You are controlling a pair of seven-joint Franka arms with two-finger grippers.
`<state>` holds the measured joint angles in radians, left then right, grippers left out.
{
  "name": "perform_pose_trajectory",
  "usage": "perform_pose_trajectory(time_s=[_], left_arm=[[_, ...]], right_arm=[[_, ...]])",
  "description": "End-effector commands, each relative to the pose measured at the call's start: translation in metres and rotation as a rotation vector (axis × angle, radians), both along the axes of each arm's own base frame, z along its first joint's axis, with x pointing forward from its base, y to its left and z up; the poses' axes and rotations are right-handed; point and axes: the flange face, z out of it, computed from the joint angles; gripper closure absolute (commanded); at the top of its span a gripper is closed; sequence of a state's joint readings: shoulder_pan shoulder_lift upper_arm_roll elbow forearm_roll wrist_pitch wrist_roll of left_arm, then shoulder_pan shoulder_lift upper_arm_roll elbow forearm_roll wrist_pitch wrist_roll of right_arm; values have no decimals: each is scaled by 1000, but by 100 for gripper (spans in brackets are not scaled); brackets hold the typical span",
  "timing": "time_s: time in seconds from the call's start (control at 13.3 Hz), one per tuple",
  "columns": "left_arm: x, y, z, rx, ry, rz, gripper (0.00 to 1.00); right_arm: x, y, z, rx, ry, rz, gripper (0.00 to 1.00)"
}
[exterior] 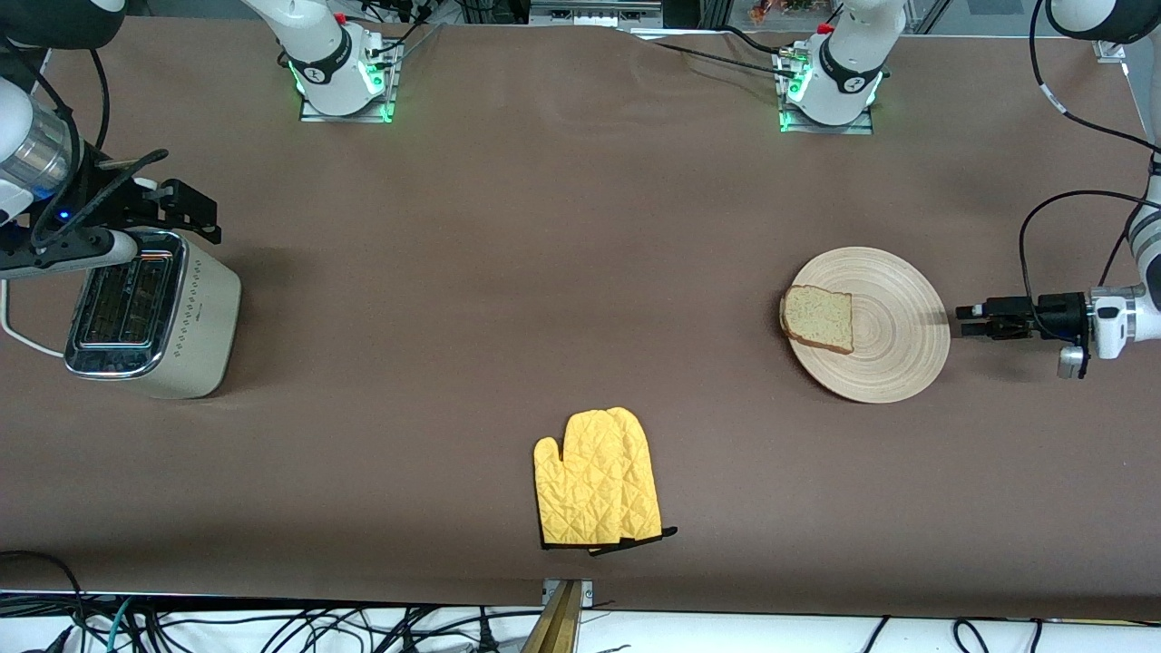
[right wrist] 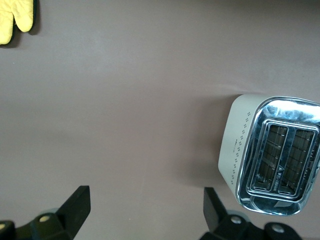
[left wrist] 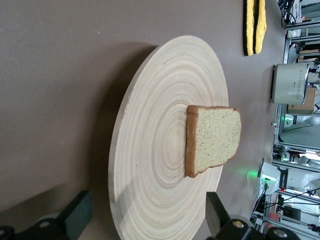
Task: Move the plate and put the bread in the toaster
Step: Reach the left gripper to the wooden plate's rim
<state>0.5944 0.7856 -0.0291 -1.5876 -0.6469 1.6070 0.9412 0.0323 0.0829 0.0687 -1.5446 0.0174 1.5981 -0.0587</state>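
Observation:
The round light-wood plate (exterior: 893, 340) (left wrist: 150, 150) lies toward the left arm's end of the table. The slice of bread (exterior: 819, 317) (left wrist: 215, 140) rests on it, at the edge toward the table's middle. My left gripper (exterior: 961, 321) (left wrist: 147, 215) is a little higher than the plate's rim, just short of it. It is open, with the rim in line with the gap between its fingers. The cream toaster (exterior: 154, 313) (right wrist: 275, 155) stands at the right arm's end, both slots empty. My right gripper (exterior: 195, 213) (right wrist: 145, 210) hangs open over the table beside the toaster, holding nothing.
A yellow oven mitt (exterior: 599, 481) (left wrist: 255, 25) (right wrist: 15, 20) lies near the table's front edge, midway along it. The toaster's white cord (exterior: 18, 336) loops off the right arm's end. The arm bases (exterior: 340, 73) (exterior: 830, 86) stand along the farther edge.

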Motion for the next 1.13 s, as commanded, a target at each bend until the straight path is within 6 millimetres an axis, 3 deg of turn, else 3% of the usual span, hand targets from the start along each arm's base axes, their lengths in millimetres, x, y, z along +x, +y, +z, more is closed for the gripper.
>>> perform_pose_trajectory(time_s=[0.0, 0.15, 0.3, 0.53, 0.83, 0.9, 1.05], left_arm=[[6, -4, -20, -65, -17, 31, 1], [4, -13, -35, -74, 12, 23, 29], [5, -18, -37, -72, 10, 0, 85], [6, -18, -36, -69, 7, -2, 100], [7, -21, -32, -78, -35, -49, 100], [6, -26, -31, -98, -25, -57, 100], [13, -54, -22, -161, 16, -93, 100]], right_arm=[[-5, 0, 4, -10, 2, -7, 0], [-5, 0, 4, -10, 2, -7, 0], [-5, 0, 4, -10, 2, -9, 0], [-5, 0, 4, -10, 2, -9, 0], [-5, 0, 4, -10, 2, -9, 0], [-5, 1, 4, -10, 2, -7, 0], [-5, 0, 4, -10, 2, -9, 0]])
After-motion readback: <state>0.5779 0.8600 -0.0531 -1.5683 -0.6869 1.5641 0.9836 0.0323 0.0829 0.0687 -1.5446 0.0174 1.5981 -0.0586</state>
